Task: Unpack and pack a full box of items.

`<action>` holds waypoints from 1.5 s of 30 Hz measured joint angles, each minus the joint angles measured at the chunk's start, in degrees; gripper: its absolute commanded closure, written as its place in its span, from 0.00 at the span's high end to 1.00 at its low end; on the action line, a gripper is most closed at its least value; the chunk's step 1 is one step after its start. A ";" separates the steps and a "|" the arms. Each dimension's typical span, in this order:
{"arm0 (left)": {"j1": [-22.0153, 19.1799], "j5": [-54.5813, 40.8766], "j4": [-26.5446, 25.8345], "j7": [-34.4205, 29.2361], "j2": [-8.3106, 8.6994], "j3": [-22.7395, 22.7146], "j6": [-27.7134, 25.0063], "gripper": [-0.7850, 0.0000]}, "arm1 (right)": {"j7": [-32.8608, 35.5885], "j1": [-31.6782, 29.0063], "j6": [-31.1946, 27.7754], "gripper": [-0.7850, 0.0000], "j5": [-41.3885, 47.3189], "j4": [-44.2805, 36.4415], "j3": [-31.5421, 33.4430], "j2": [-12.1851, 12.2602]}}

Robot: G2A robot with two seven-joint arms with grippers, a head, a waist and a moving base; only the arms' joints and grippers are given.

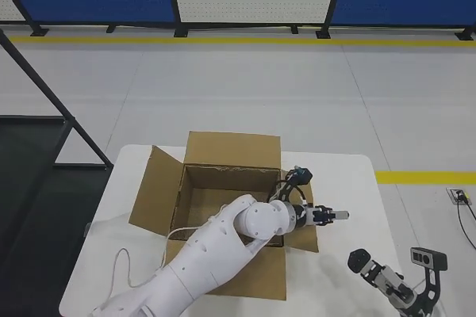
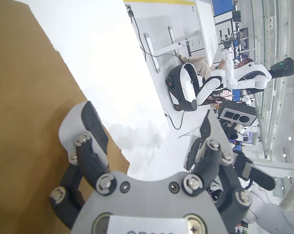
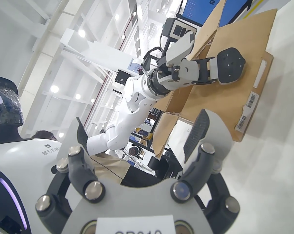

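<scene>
Cardboard, plain brown: one box (image 1: pixel 232 150) stands open at the middle of the white worktop (image 1: pixel 345 170), its four flaps folded outward. Of the two arms, the left stretches across the box, its end effector (image 1: pixel 333 214) spread above the right flap; the right end effector (image 1: pixel 358 260), likewise spread, hangs near the worktop's right edge

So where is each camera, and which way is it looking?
Top view: above the arms, looking down at the cardboard box on the table; both arms show.
Left wrist view: on the left wrist, facing past the left gripper over a box flap.
Right wrist view: on the right wrist, facing past the right gripper at the left gripper.
All three show the box.
</scene>
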 measured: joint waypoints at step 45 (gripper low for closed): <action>59.16 32.40 -69.11 14.72 13.62 -40.72 -1.63 1.00 | -12.87 3.19 0.63 1.00 -5.45 -12.15 -6.41 -0.39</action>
